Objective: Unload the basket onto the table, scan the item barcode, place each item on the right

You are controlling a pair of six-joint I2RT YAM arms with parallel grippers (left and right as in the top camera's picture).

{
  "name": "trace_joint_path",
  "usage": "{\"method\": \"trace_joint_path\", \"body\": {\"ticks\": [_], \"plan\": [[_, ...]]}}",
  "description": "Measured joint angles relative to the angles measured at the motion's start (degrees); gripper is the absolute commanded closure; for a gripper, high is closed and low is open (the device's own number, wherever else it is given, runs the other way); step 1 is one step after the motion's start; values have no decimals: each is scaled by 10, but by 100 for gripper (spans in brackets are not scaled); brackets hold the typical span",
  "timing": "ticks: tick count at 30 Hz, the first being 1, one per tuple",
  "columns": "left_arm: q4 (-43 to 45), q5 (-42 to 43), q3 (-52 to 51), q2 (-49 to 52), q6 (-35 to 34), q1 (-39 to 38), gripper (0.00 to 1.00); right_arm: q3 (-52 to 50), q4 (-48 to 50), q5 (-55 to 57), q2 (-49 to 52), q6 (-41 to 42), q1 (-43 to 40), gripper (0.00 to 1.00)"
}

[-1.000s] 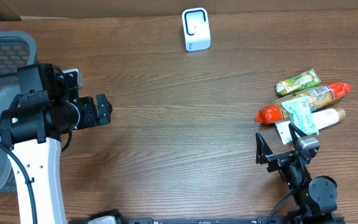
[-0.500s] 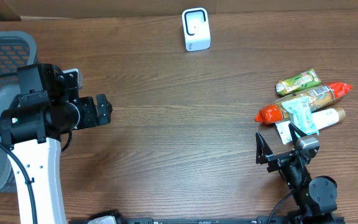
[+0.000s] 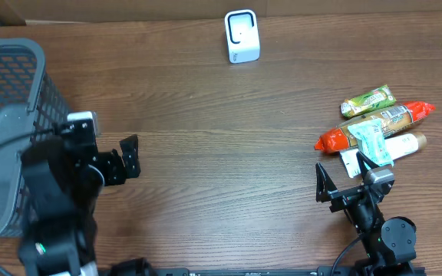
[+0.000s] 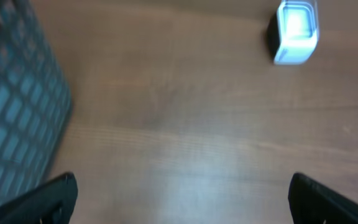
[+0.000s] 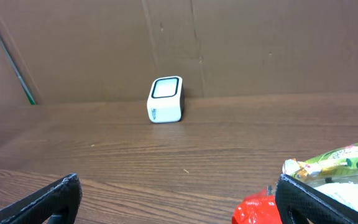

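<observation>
While the left gripper (image 3: pixel 129 157) is hanging wide open and empty beside the basket (image 3: pixel 21 61) and the right gripper (image 3: pixel 344 178) is gaping equally empty, the snack packets (image 3: pixel 374 123) are lying piled just beside its fingers, well apart from the white scanner (image 3: pixel 242 36) standing at the far edge of the table (image 3: pixel 229 153).

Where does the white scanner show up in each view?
Overhead: scanner at top centre, near the table's far edge.
Left wrist: scanner in the top right corner, blurred.
Right wrist: scanner just left of centre, in front of the cardboard wall.
Shared landmark: the brown wooden table it stands on, visible in all three views.
</observation>
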Motion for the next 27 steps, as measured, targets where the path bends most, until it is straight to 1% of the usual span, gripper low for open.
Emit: {"method": "trace_joint_path", "body": {"ticks": [3, 4, 7, 10, 14, 18, 27], "plan": [[124, 28, -107, -88, 4, 0, 0, 0, 0, 0, 0, 0, 0, 0], [143, 37, -127, -105, 5, 0, 0, 0, 0, 0, 0, 0, 0, 0], [266, 63, -217, -169, 7, -3, 0, 0, 0, 0, 0, 0, 0, 0], [351, 81, -303, -233, 15, -20, 0, 0, 0, 0, 0, 0, 0, 0], [436, 91, -397, -298, 38, -49, 0, 0, 0, 0, 0, 0, 0, 0], [465, 95, -461, -346, 60, -69, 1, 0, 0, 0, 0, 0, 0, 0], [469, 87, -540, -428, 75, -71, 0, 0, 0, 0, 0, 0, 0, 0]]}}
